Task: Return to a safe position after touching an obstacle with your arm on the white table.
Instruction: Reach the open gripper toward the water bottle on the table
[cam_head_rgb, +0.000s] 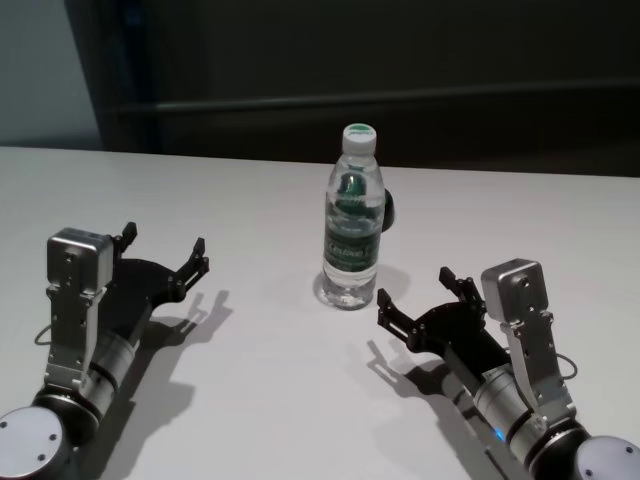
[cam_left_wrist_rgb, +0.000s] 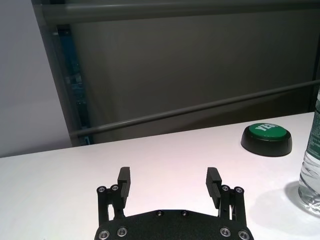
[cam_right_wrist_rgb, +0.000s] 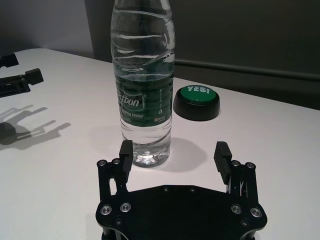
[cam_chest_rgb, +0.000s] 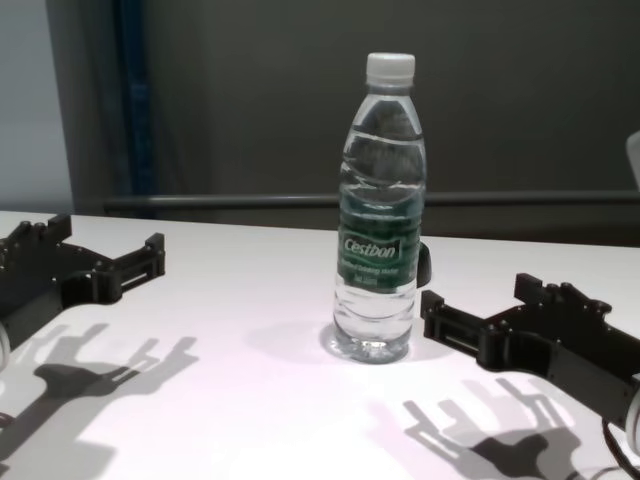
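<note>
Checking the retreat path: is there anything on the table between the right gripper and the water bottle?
No. In the head view only bare white table separates the right gripper from the water bottle; the right wrist view agrees.

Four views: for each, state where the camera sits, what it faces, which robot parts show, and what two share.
Head: high, looking down at the bottle on the white table; left gripper and right gripper show, both open.
Chest: low, level with the bottle; both grippers at the sides.
Left wrist: over its own fingers, facing the green button.
Right wrist: over its own fingers, facing bottle and button.
Both wrist views share the button.
</note>
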